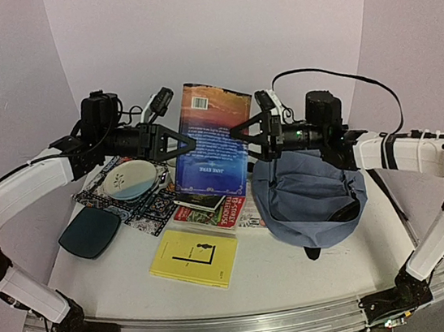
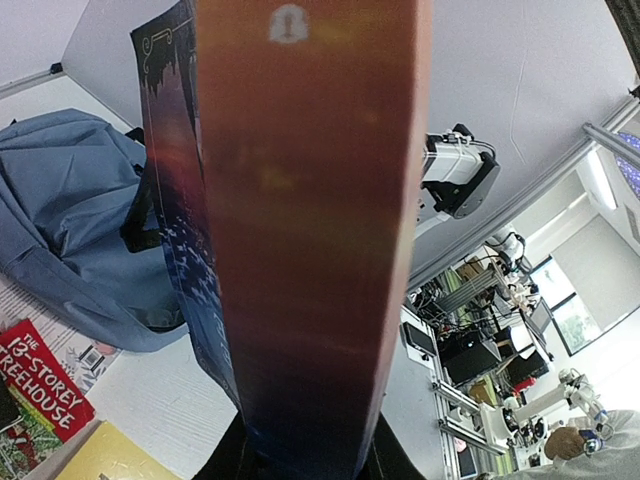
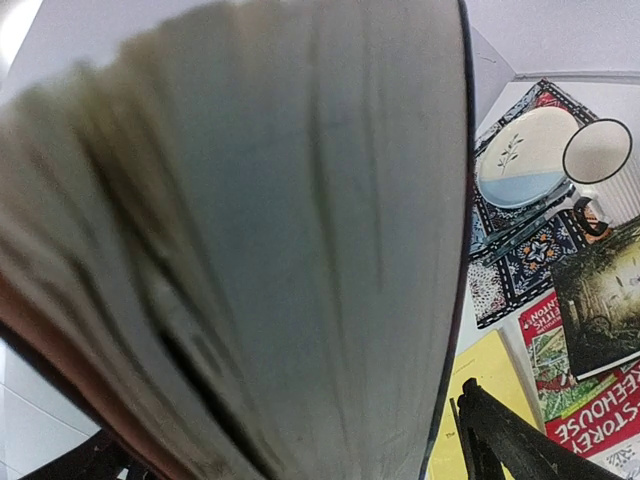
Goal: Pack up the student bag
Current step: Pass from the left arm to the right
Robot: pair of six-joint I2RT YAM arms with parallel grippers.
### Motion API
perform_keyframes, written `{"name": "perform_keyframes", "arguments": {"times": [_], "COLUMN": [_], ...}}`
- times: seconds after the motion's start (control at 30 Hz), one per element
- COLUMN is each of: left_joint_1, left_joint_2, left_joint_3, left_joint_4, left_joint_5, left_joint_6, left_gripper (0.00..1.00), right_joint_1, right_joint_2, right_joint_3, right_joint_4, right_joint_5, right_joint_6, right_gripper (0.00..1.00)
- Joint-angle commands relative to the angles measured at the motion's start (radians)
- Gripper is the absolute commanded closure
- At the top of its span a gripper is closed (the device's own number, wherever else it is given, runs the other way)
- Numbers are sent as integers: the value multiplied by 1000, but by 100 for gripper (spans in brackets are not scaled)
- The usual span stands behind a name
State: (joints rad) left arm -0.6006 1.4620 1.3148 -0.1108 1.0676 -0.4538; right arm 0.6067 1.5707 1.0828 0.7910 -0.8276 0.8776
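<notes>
Handling of a large book (image 1: 211, 147) is being shared between both arms over the middle of the table (image 1: 300, 262). Its spine edge is being clamped by the left gripper (image 1: 189, 143) and its page edge is between the right gripper's open fingers. The left pair of fingers is being held narrow around the book's thickness and the right pair wide apart, with the spine filling one wrist view and the page block the other.

The book's long axis is being held nearly upright, with the broad cover turned toward the overhead camera. Whether its lower end is resting on the red book (image 1: 212, 212) below cannot be told.

The student bag (image 1: 312, 193) is lying slumped to the right of the book and nearer, just under the right wrist; the left arm is being separated from it by the book's width. Its opening is not being shown plainly.

Since the bag is lying on the right arm's side, a swing rightward is being judged the likely need — short end tipped down into the bag.
</notes>
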Motion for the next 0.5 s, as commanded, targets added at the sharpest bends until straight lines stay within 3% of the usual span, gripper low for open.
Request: {"name": "perform_keyframes", "arguments": {"times": [0.0,0.2,0.47], "left_joint_1": [-25,-38,2], "left_joint_2": [-16,-8,-39], "left_joint_3": [80,64,-49], "left_joint_4": [256,269,255], "left_joint_5": [86,83,-1], "left_joint_6": [-18,-17,-5], "left_gripper": [100,100,100], "right_joint_1": [2,5,5], "right_joint_2": [25,56,23], "right_joint_3": [55,66,59], "right_joint_4": [156,317,329], "right_joint_5": [-73,-110,-124], "right_joint_6": [66,182,184], "right_gripper": [2,2,5]}}
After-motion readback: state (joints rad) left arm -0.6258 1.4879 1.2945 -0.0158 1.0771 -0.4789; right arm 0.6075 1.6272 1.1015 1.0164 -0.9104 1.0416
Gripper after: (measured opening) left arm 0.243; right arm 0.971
